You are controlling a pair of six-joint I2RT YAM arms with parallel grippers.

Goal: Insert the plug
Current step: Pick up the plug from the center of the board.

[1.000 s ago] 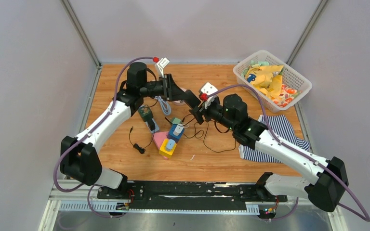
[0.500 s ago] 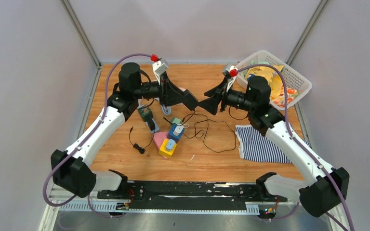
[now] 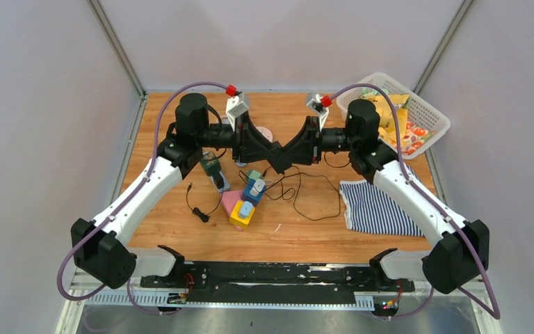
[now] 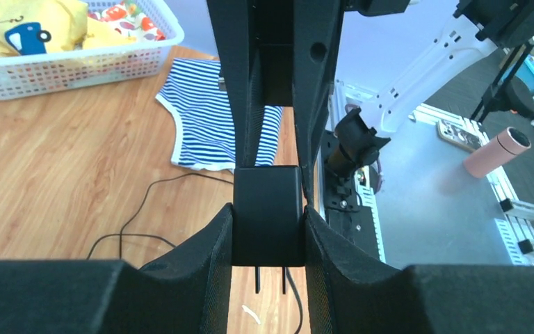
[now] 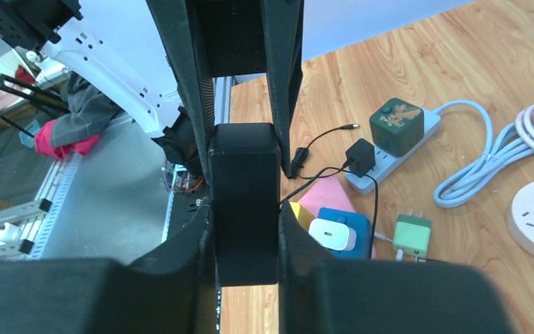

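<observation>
Above a light wooden table (image 3: 306, 229), the left gripper (image 3: 277, 154) and right gripper (image 3: 293, 152) meet tip to tip in mid-air. Each is closed to a narrow gap, gripping the same black rectangular plug adapter (image 4: 267, 216), which sits clamped between both pairs of fingers. A white power strip (image 5: 389, 165) lies on the table beneath them, towards the left arm's side.
</observation>
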